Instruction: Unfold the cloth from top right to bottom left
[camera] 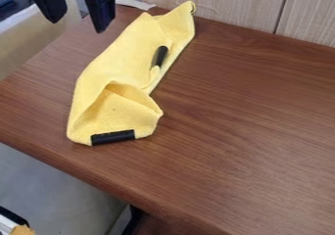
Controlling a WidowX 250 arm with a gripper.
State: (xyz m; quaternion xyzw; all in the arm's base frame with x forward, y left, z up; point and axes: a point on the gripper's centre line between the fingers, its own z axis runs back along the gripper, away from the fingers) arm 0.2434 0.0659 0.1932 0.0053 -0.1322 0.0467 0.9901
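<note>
Below the counter's front edge is a grey surface (59,195), with a small tan piece (22,230) at its near left beside something white and black. The brown wood-grain counter (255,131) has its front edge slanting down from left to right.

The yellow cloth (105,65) lies in a long, bunched strip on the left part of the counter, from near the front edge to near the back edge. A black strip (112,137) sits along its near end. Just behind that, the cloth is folded over into a raised, pocket-like hollow, with one corner poking out to the right. Farther back, a second black piece (160,56) stands out against the cloth near its right side. The far end narrows to a crumpled tip close to the back edge.

Above the far left part of the counter hangs the black gripper (77,26), its fingers (101,14) pointing down and spread well apart, holding nothing. Beyond the left edge is a tan surface (29,45). Light wood-grain panels (229,6) rise behind the back edge, with a dark upright seam between them.
</note>
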